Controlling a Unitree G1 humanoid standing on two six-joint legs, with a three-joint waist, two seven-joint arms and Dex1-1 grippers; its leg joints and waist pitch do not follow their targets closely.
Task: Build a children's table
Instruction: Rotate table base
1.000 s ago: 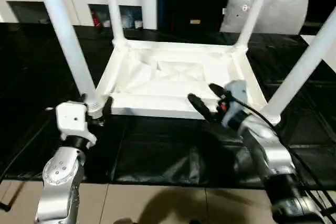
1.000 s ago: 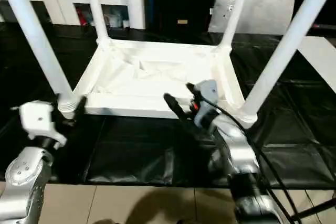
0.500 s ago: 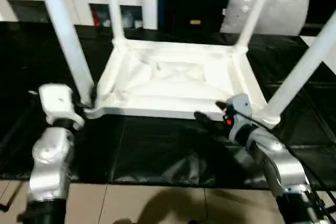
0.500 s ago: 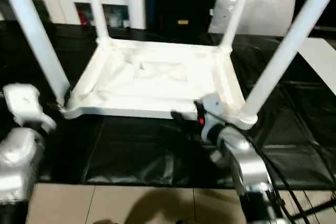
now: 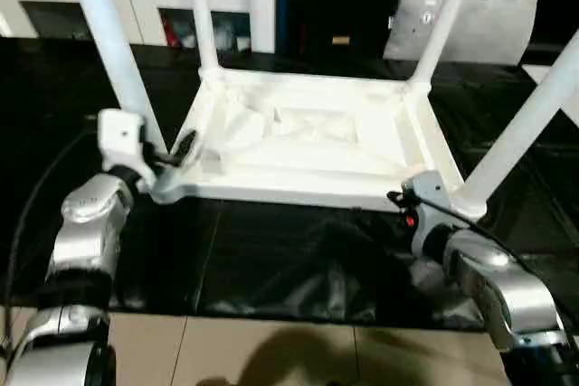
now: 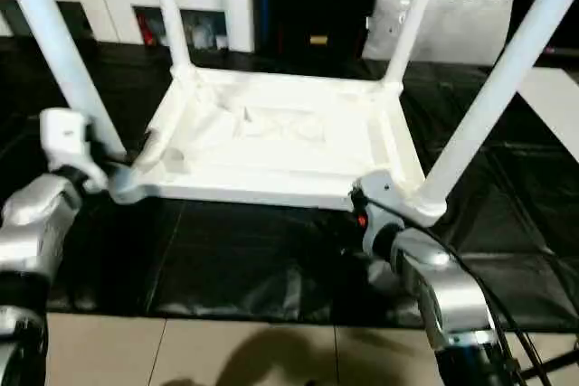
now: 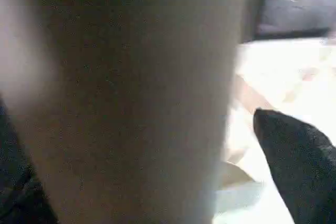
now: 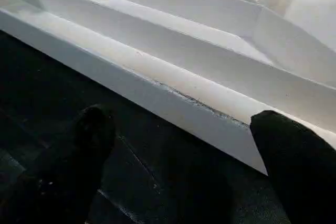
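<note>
The children's table (image 5: 308,146) lies upside down on a black floor mat (image 5: 271,259), four legs pointing up. The left tool (image 5: 176,155) is open at its near-left corner; the right tool (image 8: 178,150) hangs released at its near edge, likely to flip it. Nothing acts as a container

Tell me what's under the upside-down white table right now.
The tabletop lies ribbed side up on a black floor covering, which shows all around it. Whatever lies directly beneath the top is covered. The right gripper is open at the near edge.
</note>
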